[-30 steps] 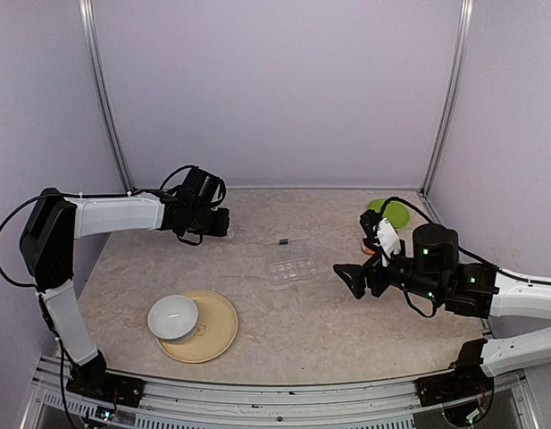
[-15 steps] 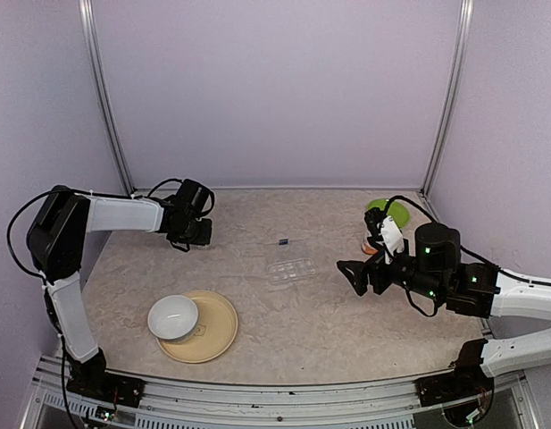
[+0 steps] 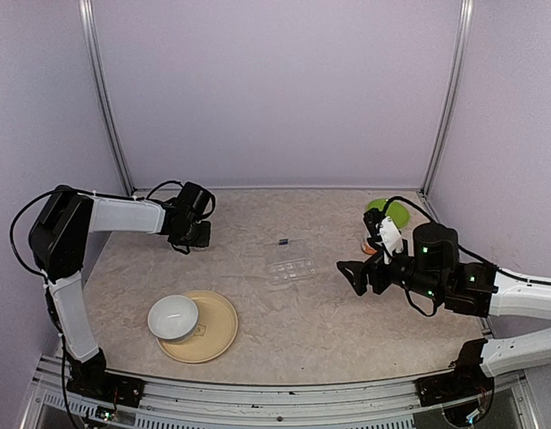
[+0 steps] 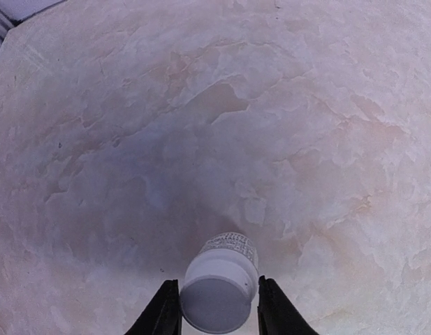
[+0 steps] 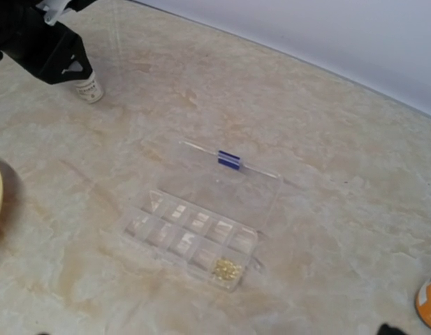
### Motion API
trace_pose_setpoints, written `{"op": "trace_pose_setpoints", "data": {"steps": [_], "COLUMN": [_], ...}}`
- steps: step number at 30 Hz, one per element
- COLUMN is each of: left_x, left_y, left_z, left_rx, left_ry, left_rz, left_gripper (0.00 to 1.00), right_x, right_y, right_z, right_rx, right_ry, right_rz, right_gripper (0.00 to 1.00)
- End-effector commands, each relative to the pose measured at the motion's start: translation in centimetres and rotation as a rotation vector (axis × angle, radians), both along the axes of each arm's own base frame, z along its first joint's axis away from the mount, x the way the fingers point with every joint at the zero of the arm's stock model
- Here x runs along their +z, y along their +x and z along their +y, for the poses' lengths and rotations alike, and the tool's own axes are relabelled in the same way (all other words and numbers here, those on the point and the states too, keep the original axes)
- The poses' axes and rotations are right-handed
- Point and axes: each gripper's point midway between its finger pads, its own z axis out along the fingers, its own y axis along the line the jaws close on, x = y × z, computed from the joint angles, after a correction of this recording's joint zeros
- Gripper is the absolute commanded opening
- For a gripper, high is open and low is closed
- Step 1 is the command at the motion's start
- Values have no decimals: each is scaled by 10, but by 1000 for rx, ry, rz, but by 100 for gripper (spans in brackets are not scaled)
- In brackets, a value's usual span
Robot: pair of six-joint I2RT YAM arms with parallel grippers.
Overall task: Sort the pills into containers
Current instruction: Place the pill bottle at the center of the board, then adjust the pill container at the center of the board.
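Left wrist view: the left gripper (image 4: 216, 285) closely flanks the small white bottle (image 4: 218, 300); whether it grips, I cannot tell. The right gripper (image 3: 354, 275) is wide, holding nothing.

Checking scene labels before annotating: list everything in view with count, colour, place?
pill box: 1, clear, lid open, table centre
pills: one cluster, yellowish, in a corner compartment
small bottle: 1, white, upright, far left
orange container: 1, orange, right, partly hidden
bowl: 1, white, on plate's left edge
plate: 1, tan, near left
green disc: 1, green, far right
table: 1, beige marbled
left pincer: 1, black, flanking small bottle, contact unclear
right pincer: 1, black, open, empty, right of pill box
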Motion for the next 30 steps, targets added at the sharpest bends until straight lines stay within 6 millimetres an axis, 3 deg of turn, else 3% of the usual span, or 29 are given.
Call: {"op": "trace_pose_setpoints", "data": {"steps": [1,5,11,15,17,22,30], "left_x": [-3,9,35,54,59,51,6], "left_y": [-3,1,0,-9,-16,-31,-43], "left_z": [4,1,-8,-27,-41,-82,-128], "left_rx": [14,9,0,-37,-68,-168,-281], "left_ry": [6,-9,-18,-5,0,26,82], "left_rz": [5,-23,-85,-131,-142,-115,-15], "left_gripper": [44,50,70,81,83,83,82], "right_x": [-6,-7,-7,-6,-6,-4,-6], "right_y": [2,3,3,5,5,7,4], "right_z": [-1,0,0,0,0,2,0], "right_rx": [-5,1,0,-2,-2,1,3], "right_ry": [-5,-4,-6,-8,-10,-5,2], "right_rz": [13,17,21,19,20,20,34], "right_gripper": [100,100,100,100,100,100,100]}}
